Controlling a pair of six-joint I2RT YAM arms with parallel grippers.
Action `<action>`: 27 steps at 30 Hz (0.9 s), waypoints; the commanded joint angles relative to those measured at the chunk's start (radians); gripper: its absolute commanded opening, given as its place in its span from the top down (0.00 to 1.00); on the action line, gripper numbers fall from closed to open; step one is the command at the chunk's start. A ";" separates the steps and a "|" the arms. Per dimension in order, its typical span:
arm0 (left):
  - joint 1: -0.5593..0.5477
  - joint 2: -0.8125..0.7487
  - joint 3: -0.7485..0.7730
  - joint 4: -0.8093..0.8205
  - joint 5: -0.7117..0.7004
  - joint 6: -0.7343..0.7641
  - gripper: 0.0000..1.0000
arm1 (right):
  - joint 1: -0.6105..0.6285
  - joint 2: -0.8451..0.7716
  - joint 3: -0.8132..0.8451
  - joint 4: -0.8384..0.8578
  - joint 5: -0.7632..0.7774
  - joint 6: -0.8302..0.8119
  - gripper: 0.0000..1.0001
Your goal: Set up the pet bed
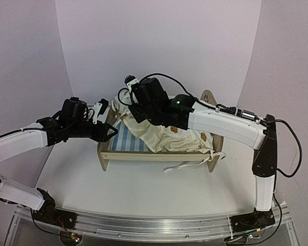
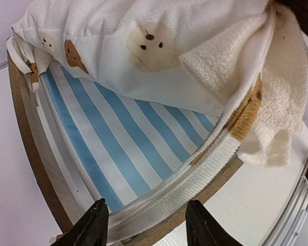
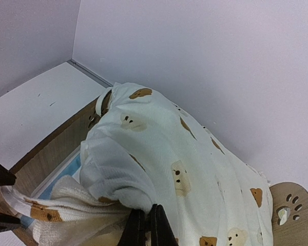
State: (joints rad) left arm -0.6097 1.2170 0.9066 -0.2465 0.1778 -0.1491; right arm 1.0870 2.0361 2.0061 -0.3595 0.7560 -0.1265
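Mid-table (image 1: 143, 197), the pet bed (image 1: 159, 156), long side toward the arm bases, an arched end board at each end. Paw-print cut-outs in the right end board (image 3: 292, 215). Blue-and-white striped base (image 2: 118, 148) bare only at the left end. Over the rest, a bunched cream bear-print cloth (image 1: 182, 138), with a white strap (image 1: 187, 165) trailing onto the table in front of the bed. Above the bed's left half, the right gripper (image 3: 146, 228), fingers clenched together on a fold of the cloth, that edge raised off the stripes. At the bed's left end, the left gripper (image 2: 146, 228), fingers half open, grasping nothing, tips poised over the wooden rim. Contact with wood or cloth not discernible.
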 commanded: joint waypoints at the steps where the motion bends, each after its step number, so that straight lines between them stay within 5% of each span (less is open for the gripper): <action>1: -0.007 -0.009 0.033 0.072 -0.029 0.018 0.62 | -0.010 -0.067 -0.015 0.041 0.020 0.003 1.00; 15: -0.010 0.083 0.145 0.080 -0.017 0.034 0.97 | -0.013 -0.111 -0.062 0.054 0.023 -0.001 1.00; 27: -0.016 0.109 0.209 0.172 -0.064 0.031 1.00 | -0.014 -0.117 -0.090 0.061 0.016 0.001 1.00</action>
State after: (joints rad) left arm -0.6231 1.3312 1.0939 -0.1489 0.1325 -0.1200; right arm 1.0822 1.9739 1.9281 -0.3445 0.7560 -0.1272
